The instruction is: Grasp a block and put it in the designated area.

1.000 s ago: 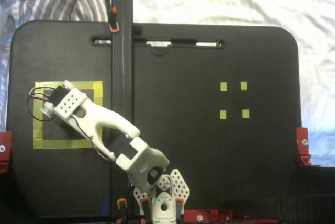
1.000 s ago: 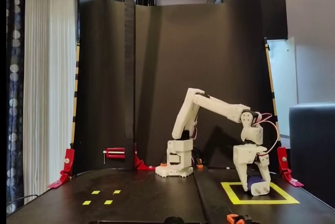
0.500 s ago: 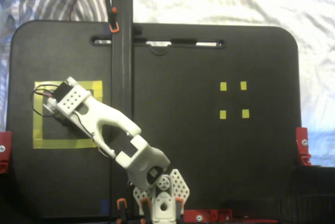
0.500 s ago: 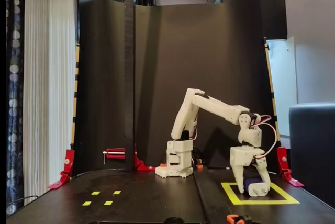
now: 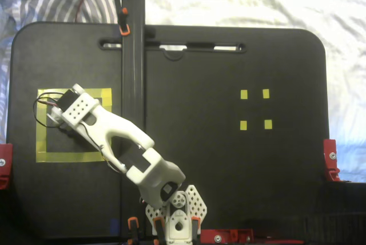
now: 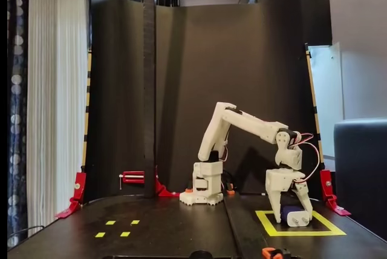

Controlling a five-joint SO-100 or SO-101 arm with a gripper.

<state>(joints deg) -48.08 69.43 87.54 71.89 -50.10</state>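
In a fixed view from the side, the dark navy block (image 6: pixel 291 215) sits low on the board between my gripper's (image 6: pixel 294 219) two white fingers, inside the large yellow tape square (image 6: pixel 302 233). The gripper points straight down and looks shut on the block, which is at or just above the board. In a fixed view from above, my gripper (image 5: pixel 63 120) stands over the yellow tape square (image 5: pixel 41 139) at the board's left. The wrist hides the block there.
Four tiny yellow markers (image 5: pixel 255 109) lie on the right of the board, and they show at the left in the side view (image 6: pixel 118 228). A black upright post (image 5: pixel 132 56) crosses the board. Red clamps (image 5: pixel 330 159) sit at the edges. The arm's base (image 5: pixel 174 216) is at the front edge.
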